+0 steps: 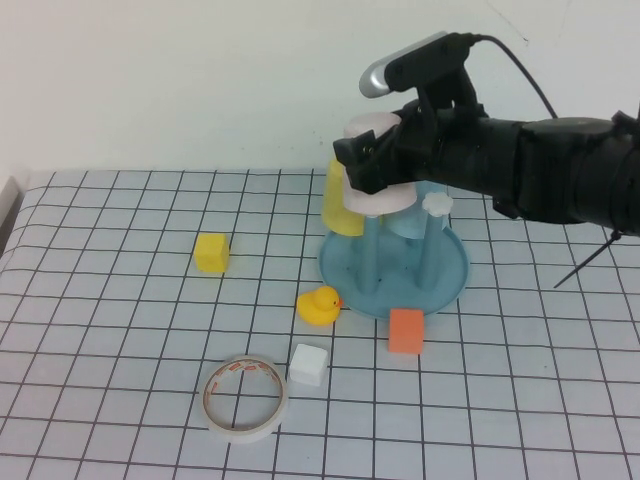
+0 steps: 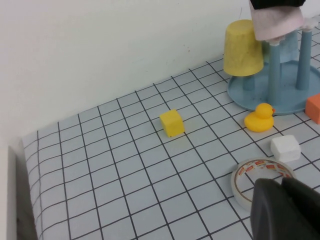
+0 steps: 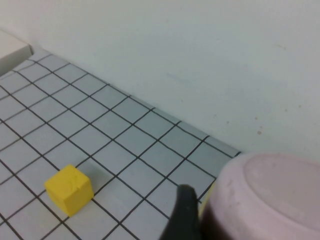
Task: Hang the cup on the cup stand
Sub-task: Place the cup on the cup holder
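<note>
Placement step under way: right gripper (image 1: pixel 385 160) clasps the inverted cup (image 1: pixel 380 165) over the cup stand (image 1: pixel 440 285), needing lowering onto a peg; left gripper (image 2: pixel 285 212), closed empty, sits parked high above the table.

No text can be read anywhere. The tape roll (image 2: pixel 262 176), near the table's front edge, carries red print around its inner ring, but the letters are too small to make out.
</note>
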Tool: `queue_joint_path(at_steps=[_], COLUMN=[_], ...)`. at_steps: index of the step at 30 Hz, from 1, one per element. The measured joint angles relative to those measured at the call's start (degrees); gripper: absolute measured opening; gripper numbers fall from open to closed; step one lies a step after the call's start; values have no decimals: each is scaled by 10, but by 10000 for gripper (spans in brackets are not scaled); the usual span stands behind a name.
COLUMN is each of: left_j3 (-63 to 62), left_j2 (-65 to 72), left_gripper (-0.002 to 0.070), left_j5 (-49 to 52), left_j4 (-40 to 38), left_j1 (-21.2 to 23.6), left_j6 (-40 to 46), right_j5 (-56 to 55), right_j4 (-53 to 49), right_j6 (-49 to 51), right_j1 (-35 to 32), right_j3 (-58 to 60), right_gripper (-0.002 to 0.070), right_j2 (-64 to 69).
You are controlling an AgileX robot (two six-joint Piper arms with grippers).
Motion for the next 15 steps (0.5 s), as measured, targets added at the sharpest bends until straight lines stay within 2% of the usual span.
queue_joint_path(at_steps=[10, 15], left_j3=[0, 0], left_j2=[0, 0], left_gripper=[0, 0], left_j5=[0, 0], left_j4=[11, 11], left_j1=[0, 0], left_j6=[0, 2], right_j5=[0, -11], right_j4=[1, 1], right_j6=[0, 10], right_j1=[0, 0], right_j3=[0, 0], right_gripper=[589, 643], right_j2=[17, 17])
